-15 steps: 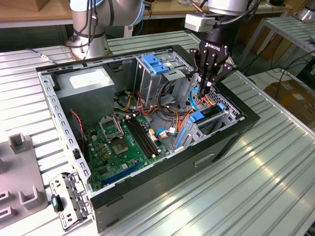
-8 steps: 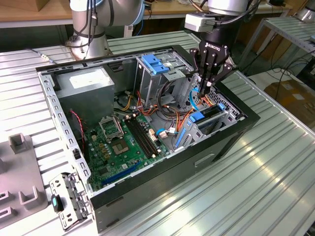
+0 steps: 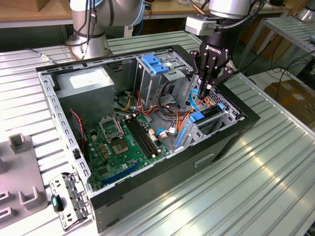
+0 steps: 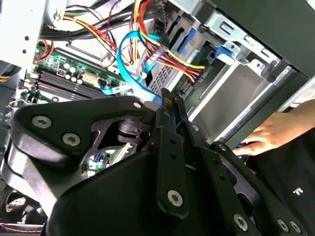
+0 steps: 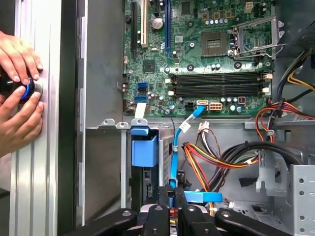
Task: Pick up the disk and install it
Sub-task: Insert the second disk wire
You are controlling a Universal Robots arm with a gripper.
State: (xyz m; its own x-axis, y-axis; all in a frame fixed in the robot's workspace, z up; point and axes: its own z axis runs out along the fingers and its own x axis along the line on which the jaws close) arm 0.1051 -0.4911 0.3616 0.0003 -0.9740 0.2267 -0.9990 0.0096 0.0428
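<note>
Disk [image 5: 145, 184] upright in cage (blue-bracketed)

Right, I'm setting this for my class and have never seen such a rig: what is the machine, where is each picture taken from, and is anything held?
It is a robot arm whose black gripper reaches into an open computer case lying on a ribbed metal table. The exterior view looks on from outside. Both wrist views ride on the arm and look past its fingers. The fingers are closed, beside a blue cable. The disk, with its blue bracket, sits in the drive cage, not held. A person's hands are at the table's edge.
</note>
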